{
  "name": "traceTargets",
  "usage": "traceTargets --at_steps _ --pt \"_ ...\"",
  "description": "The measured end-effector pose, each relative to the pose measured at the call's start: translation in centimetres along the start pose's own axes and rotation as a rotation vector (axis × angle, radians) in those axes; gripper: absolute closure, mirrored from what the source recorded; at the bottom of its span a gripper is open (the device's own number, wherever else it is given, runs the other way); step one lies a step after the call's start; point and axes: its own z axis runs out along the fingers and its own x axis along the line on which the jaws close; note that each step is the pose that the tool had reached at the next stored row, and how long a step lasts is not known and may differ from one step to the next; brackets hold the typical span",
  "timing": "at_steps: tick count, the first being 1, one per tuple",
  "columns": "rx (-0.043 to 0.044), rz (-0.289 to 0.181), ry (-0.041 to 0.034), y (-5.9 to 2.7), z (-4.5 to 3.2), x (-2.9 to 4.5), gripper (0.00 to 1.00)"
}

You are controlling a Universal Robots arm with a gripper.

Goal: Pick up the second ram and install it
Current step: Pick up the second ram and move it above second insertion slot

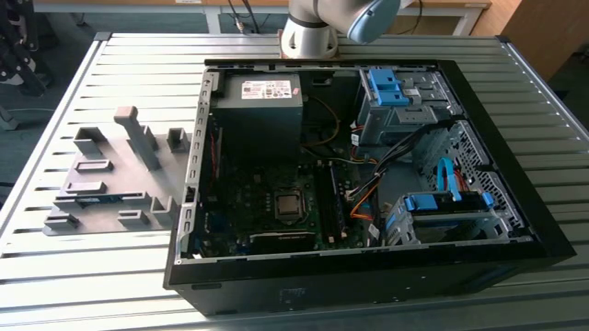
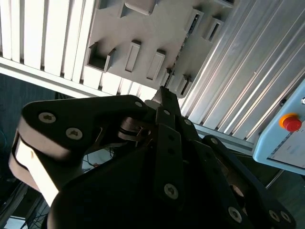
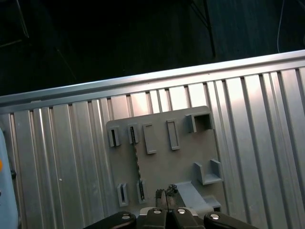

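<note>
The second ram (image 1: 96, 198) is a thin blue-teal stick standing on edge in the grey fixture plate (image 1: 110, 176), to the exterior view's left of the open computer case (image 1: 368, 172). In both wrist views it shows as a narrow dark strip (image 3: 138, 167) (image 2: 189, 28) held between small slot blocks. My gripper (image 3: 165, 193) (image 2: 163, 93) hangs well above the plate, shut with nothing in it, its tip a little to one side of the stick. The arm's base (image 1: 308, 31) stands behind the case.
The case lies on its side on a ribbed metal table (image 1: 138, 62), motherboard (image 1: 276, 207) exposed, with drive cages and cables toward the exterior view's right. One tall grey post rises from the fixture plate. A control box with a red button (image 2: 290, 122) sits on the table, by its edge.
</note>
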Motion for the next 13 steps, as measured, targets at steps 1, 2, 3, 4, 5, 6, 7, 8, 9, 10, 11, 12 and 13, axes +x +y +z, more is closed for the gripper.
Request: traceTargets --at_steps 1,2,3,4,5,6,7,8,9,10,11,12,13 --pt "0.0000 -0.001 0.0000 0.00 0.00 0.00 0.89" --pt "0.0000 -0.002 0.0000 0.00 0.00 0.00 0.89" --pt "-0.0001 -0.003 0.0001 0.00 0.00 0.00 0.89" --pt "-0.0002 -0.004 0.0002 0.00 0.00 0.00 0.89" --pt "-0.0001 -0.005 0.0002 0.00 0.00 0.00 0.89" --pt "-0.0002 -0.006 0.0002 0.00 0.00 0.00 0.89" --pt "-0.0002 -0.007 0.0003 0.00 0.00 0.00 0.89" --pt "-0.0002 -0.008 0.0003 0.00 0.00 0.00 0.89" --pt "-0.0002 -0.009 0.0003 0.00 0.00 0.00 0.89" --pt "-0.0002 -0.010 0.0004 0.00 0.00 0.00 0.89" --pt "-0.0003 -0.011 0.0005 0.00 0.00 0.00 0.89" --pt "-0.0003 -0.012 0.0005 0.00 0.00 0.00 0.89" --pt "-0.0003 -0.013 0.0006 0.00 0.00 0.00 0.89"
